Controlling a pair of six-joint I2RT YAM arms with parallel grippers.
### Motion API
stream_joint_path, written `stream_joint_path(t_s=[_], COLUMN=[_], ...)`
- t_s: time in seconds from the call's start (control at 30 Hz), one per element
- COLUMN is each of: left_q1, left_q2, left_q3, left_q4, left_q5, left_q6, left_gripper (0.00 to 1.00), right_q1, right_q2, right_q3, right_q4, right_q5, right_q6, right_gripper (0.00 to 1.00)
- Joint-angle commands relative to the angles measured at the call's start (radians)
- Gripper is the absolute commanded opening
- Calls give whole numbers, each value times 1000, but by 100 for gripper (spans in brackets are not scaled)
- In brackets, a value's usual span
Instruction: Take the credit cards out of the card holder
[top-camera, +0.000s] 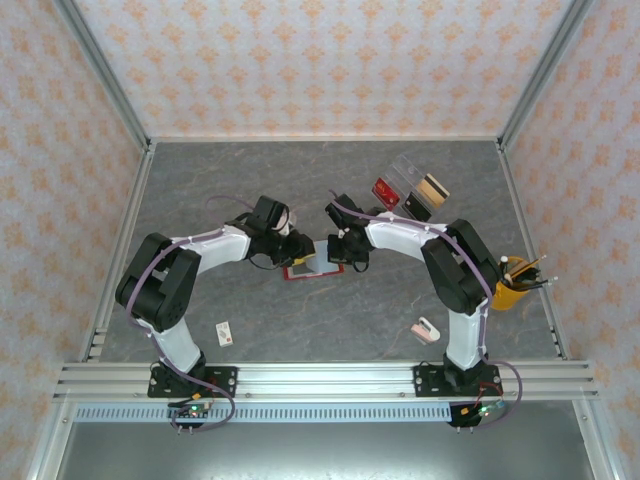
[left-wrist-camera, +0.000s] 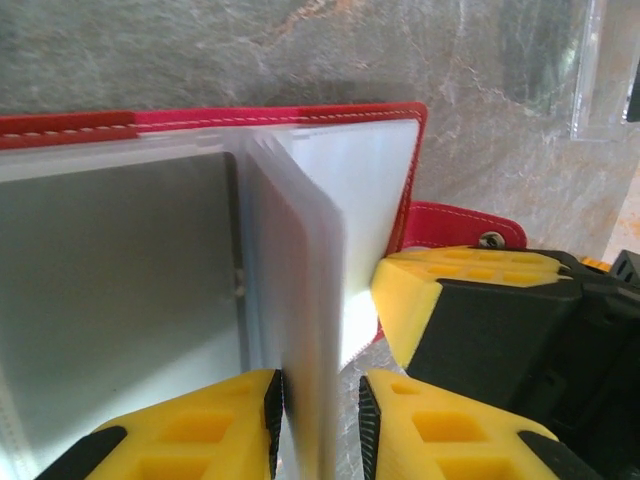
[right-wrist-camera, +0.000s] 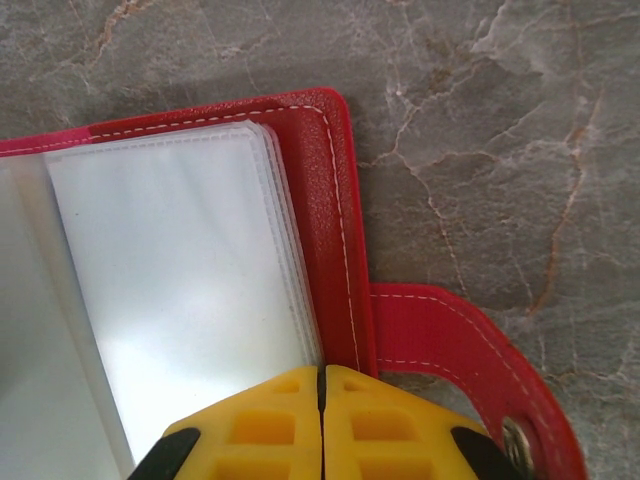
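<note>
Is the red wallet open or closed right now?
Open. The card holder lies spread flat, clear inner sleeves showing, its snap strap loose to the side, and several sleeves stand up inside the left gripper.

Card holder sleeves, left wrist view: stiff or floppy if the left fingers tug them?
Probably floppy: the clear sleeves are thin film, fanned upright between the left fingers. Likely slippery, being glossy. The card holder looks light, so it may drag along unless the right fingers pin it.

Yellow pen cup (top-camera: 512, 292) at right; white card (top-camera: 226, 331) near left; clear tray (top-camera: 405, 168)
</note>
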Motion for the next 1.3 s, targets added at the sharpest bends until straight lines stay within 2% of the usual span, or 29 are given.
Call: stream_joint_path(t_s=[0.0, 0.13, 0.37, 0.67, 0.97, 1.17, 1.27], left_q1=[-15, -23, -28, -31, -22, -11, -6], left_q2=[-25, -9, 15, -2, 0, -21, -29], left_q3=[6, 21, 27, 38, 36, 37, 35], left_q4=[48, 51, 79, 93, 33, -67, -119], left_q5=[32, 32, 44, 54, -28, -135, -189], left_q6=[-1, -2, -29, -56, -42, -5, 12], left_gripper=[28, 24, 24, 42, 42, 42, 42], right_q1=[1, 1, 0, -1, -1, -1, -1], right_q2=[16, -15, -70, -139, -191, -187, -152], right_q3=[0, -9, -35, -72, -102, -104, -82], right_q4=[-18, -9, 19, 59, 82, 103, 93], right_q5=[29, 45, 59, 81, 108, 44, 20], right_q6=[19, 22, 29, 41, 34, 27, 32], right_gripper=[7, 7, 7, 9, 11, 23, 26])
